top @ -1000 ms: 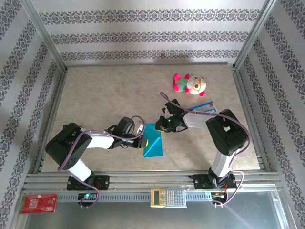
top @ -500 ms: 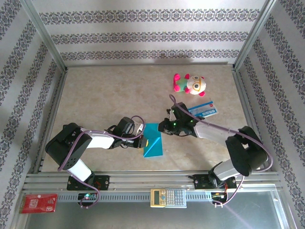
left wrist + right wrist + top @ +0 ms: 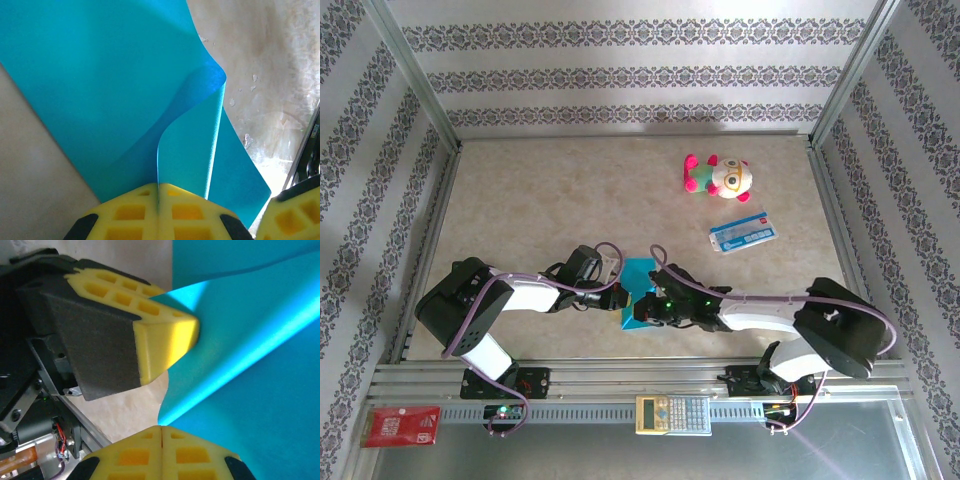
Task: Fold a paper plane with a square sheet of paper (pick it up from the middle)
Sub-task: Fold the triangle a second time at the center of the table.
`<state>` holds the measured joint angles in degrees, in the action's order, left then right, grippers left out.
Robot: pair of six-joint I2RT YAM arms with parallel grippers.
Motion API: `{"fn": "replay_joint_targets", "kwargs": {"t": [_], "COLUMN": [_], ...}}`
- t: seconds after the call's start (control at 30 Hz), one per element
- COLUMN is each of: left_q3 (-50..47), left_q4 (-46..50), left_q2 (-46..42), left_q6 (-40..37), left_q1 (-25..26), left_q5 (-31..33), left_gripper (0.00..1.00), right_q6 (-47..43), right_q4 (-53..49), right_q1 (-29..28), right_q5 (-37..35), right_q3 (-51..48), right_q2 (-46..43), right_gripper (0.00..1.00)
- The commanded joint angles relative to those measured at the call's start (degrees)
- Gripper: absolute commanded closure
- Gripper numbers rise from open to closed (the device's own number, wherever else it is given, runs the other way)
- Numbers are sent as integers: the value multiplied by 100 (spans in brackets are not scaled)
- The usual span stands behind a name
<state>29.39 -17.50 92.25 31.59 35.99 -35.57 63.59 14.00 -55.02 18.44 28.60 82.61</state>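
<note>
The square sheet of paper (image 3: 638,275) is teal, partly folded, and lies at the table's near middle. My left gripper (image 3: 620,297) reaches in from the left. In the left wrist view, my left gripper (image 3: 158,189) is shut on a raised, curling flap of the sheet (image 3: 100,90). My right gripper (image 3: 640,308) comes in low from the right at the sheet's near edge. In the right wrist view, my right gripper (image 3: 161,429) is shut where a lit fold of the sheet (image 3: 260,365) runs into its seam. The left gripper's fingers (image 3: 165,340) are just above it. A paper plane is out of view.
A pink and white plush toy (image 3: 718,177) lies at the back right, and a white-and-blue printed card (image 3: 742,232) lies nearer. A calculator (image 3: 672,413) and a red pack (image 3: 402,425) rest on the front rail. Patterned walls and metal posts enclose the table.
My right arm has swung from beside the printed card down and left to the sheet's near edge, and its jaws have closed there. The left gripper has kept its grip and place.
</note>
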Motion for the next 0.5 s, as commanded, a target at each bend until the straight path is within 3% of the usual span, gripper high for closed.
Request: {"fn": "replay_joint_targets", "kwargs": {"t": [0.0,0.47], "left_q3": [-253,-258], "left_q4": [464,581], "left_q2": [330,316], "left_q6": [-71,-198], "left_q1": [49,58], "left_q5": [550,551], "left_gripper": [100,100], "right_q6": [230,358], "right_q4": [639,1088], "right_q1": [-144,-369], "right_q5": [-219,-1], "right_q3": [33,311], "right_q2": [307,958], "right_gripper": [96,96]}}
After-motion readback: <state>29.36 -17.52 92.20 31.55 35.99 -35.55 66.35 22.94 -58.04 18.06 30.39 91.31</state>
